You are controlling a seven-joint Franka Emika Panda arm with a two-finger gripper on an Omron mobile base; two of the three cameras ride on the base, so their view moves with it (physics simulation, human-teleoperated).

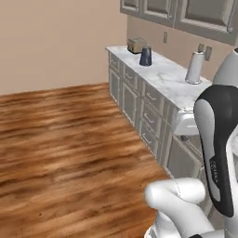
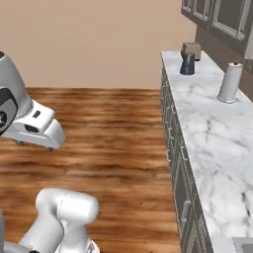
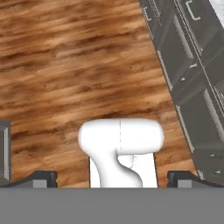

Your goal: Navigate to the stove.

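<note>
Three loose items stand on the marble counter (image 2: 217,143): one toaster (image 1: 136,44) at the far end near the wall, one dark blue jug (image 1: 146,56) just beside it, and one white paper towel roll (image 1: 195,68) upright farther along, well apart from the other two. The right base view repeats the count: toaster (image 2: 191,50), jug (image 2: 188,64), roll (image 2: 230,82).

One run of grey cabinets (image 1: 139,104) with drawers sits under the counter; upper cabinets (image 1: 186,14) hang on the wall above. Two wall outlets (image 1: 204,50) show behind the roll. Wood floor (image 1: 69,139) covers the open area to the left, ending at a plain beige wall (image 1: 56,42).

No stove can be made out along the visible counter, so its location, facing and long axis cannot be told.

Arm pose: folded compactly above the base, dark-banded upper link rising at the right of the left base view, white elbow joint low in front. The hand points downward over the floor, beside the cabinet run.

Gripper (image 3: 112,177): two dark fingertips (image 3: 41,177) sit far apart at the bottom corners of the hand view, jaws spread wide with nothing between them. Cabinet fronts (image 3: 192,78) run along the right side of that view.
</note>
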